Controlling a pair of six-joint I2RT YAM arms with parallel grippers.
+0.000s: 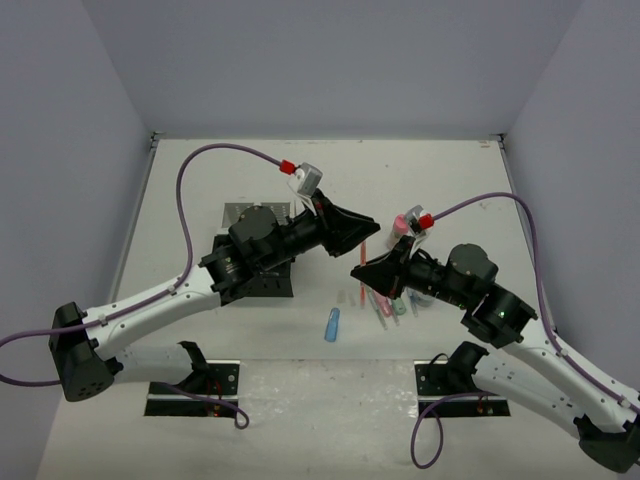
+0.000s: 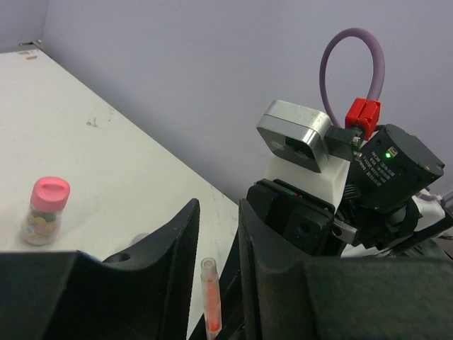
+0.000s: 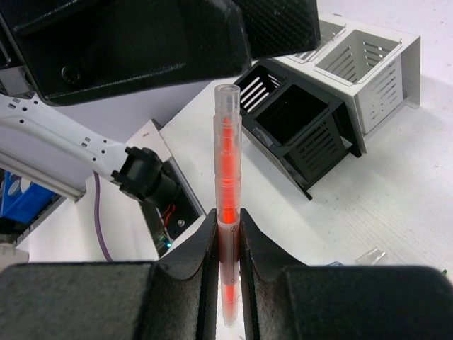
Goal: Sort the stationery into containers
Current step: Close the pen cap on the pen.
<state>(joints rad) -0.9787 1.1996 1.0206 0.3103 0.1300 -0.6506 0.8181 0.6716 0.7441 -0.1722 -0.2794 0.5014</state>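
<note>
Orange pen: upright over mid-table, clamped between the right gripper's fingers.
Left gripper: jaws parted at the pen's top, no grip.
Organiser: at the pen's 9 o'clock.
Blue capsule: on the table, 7 o'clock.

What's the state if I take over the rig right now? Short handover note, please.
Right end effector: shut on the orange pen, lifted off the table.
Left end effector: jaws slightly apart, empty, close to the pen's free end.
Organiser: the compartments in view look empty.
On the table: blue capsule, cluster of pens, pink-capped bottle.
Done: one pen picked up.
Left: apparently everything, the held pen included, has yet to go into the organiser.
</note>
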